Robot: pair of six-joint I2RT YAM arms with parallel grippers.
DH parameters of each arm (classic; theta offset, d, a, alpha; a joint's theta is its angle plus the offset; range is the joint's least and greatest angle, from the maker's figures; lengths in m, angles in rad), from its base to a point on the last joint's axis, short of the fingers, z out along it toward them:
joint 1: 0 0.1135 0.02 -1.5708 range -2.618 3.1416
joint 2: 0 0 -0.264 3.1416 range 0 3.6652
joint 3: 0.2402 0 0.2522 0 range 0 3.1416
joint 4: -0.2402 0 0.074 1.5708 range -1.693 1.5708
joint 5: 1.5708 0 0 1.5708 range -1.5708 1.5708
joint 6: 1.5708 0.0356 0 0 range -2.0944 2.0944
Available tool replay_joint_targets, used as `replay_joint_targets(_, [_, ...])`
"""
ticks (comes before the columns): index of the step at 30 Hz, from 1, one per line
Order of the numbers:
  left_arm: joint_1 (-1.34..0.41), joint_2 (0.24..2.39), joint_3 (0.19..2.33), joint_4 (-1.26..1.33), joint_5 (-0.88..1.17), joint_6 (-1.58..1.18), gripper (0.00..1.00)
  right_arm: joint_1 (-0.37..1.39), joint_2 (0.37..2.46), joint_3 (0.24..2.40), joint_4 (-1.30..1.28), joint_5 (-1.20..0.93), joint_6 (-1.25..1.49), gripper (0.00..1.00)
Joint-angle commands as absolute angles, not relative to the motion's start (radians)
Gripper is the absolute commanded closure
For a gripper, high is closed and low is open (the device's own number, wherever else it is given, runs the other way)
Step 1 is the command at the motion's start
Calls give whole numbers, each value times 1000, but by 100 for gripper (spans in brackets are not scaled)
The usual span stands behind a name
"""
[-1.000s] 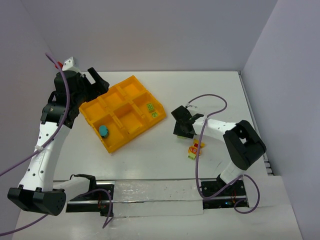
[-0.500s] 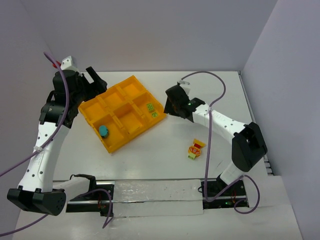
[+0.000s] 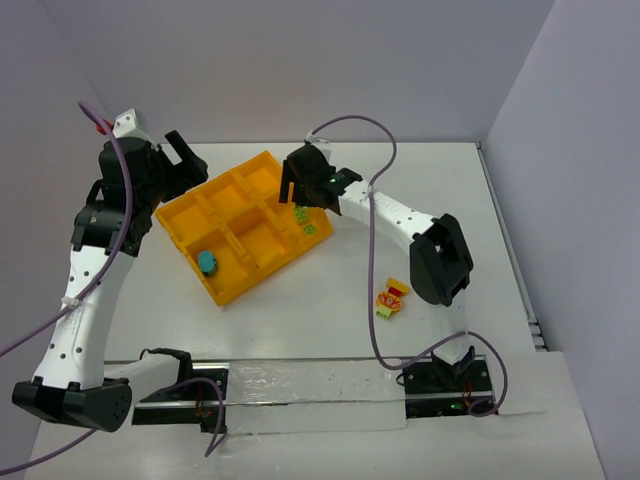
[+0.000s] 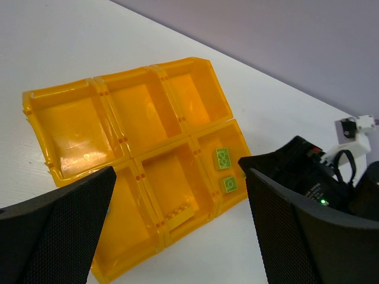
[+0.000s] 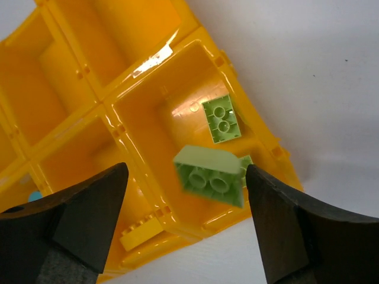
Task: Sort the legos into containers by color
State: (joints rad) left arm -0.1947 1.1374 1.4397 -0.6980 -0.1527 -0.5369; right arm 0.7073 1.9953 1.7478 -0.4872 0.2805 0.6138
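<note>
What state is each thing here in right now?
Left gripper: open, empty.
Right gripper: open.
Light green brick: loose between its fingers, blurred.
Two green bricks: lying in one compartment.
Teal brick: in another compartment.
Yellow brick: in a third compartment.
Multicoloured clump: on the table, unsorted.

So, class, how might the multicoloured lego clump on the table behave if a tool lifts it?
The clump looks like hard plastic, so probably stiff. Tiny beside the right arm, so likely light. Its red, yellow and green bricks might separate at the joins.
</note>
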Motion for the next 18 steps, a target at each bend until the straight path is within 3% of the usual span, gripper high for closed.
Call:
replay_joint_targets(1, [-199, 1109, 1487, -712, -161, -522, 1, 718, 2005, 1851, -505, 254, 572, 5])
replay_joint_targets(5, [-198, 1103, 1470, -706, -151, -532, 1, 718, 1942, 1844, -514, 282, 554, 4])
replay_joint_targets(9, [-198, 1097, 1451, -696, -145, -535, 1, 712, 1760, 1657, -473, 348, 537, 5])
replay_joint_targets(13, [-198, 1089, 1439, -679, -130, -534, 1, 644, 1436, 1262, -462, 402, 582, 6])
replay_joint_targets(18, [-201, 1090, 1430, -661, -113, -528, 1, 575, 1171, 915, -592, 428, 696, 8])
